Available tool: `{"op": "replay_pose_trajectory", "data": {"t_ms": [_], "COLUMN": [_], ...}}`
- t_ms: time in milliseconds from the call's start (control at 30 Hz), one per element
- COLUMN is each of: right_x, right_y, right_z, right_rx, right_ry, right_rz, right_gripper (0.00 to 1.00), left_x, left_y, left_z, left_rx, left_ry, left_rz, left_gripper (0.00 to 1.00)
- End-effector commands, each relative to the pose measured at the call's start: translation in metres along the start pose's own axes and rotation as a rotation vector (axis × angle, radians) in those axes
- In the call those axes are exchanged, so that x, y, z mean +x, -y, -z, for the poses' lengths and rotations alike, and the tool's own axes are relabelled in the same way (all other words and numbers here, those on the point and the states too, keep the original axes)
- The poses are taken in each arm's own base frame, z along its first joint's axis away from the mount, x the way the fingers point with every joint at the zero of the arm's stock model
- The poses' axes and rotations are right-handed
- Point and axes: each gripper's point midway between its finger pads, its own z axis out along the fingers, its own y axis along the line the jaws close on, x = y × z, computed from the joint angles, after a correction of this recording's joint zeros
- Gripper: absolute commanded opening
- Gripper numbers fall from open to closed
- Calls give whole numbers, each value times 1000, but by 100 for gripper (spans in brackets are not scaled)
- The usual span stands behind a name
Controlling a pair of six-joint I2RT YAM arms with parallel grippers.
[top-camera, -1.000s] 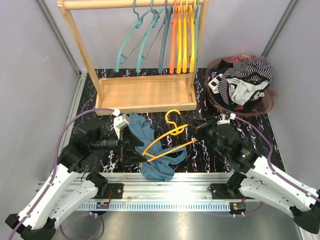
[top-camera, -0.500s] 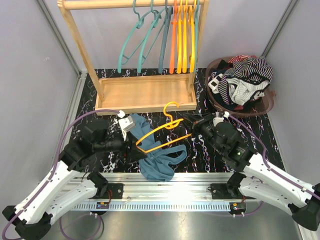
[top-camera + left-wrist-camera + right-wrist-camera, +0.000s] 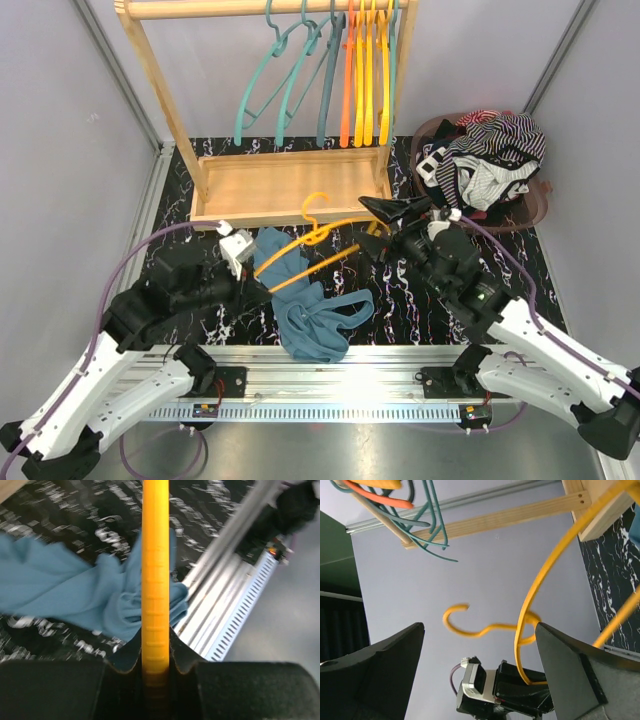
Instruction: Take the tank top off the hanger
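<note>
1. While the blue tank top (image 3: 312, 325) lies bunched on the black marbled surface (image 3: 392, 312) at its near side, one fold of it reaches up toward the left arm. Whether any strap is looped on the hanger cannot be told.
2. The yellow hanger (image 3: 155, 570) is held tilted above the cloth, its hook pointing toward the wooden rack.
3. The left gripper (image 3: 155, 666) is clenched on the hanger's bar. The left wrist view shows the bar pinched between both black fingers, with the tank top on the surface below.
4. The right gripper (image 3: 480, 630) is released, its fingers spread wide. The hanger's right end sits in the gap between them, ungripped.
5. Behind the arms, the wooden rack (image 3: 290, 188) carries teal and orange hangers (image 3: 345, 80) on its top rod.
6. Just right of the rack, a brown basket (image 3: 532, 212) holds a heap of striped clothes.
</note>
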Motion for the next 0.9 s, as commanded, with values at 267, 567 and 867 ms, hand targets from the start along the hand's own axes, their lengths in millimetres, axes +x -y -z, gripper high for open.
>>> {"op": "replay_pose_trajectory", "data": {"t_ms": [267, 567, 867], "right_x": [-48, -32, -6], "right_y": [-55, -55, -12], "right_z": [59, 60, 47], "right_rx": [39, 123, 240], "right_ry": [242, 132, -114], "right_rz": [346, 599, 812], "right_gripper": [100, 100, 100], "left_x": [9, -70, -215], "left_y": [-96, -130, -166], "left_z": [83, 121, 137], "left_rx": [-844, -1010, -985], "left_ry": [-43, 217, 389], "left_rz": [388, 298, -17], "left_gripper": [0, 0, 0]}}
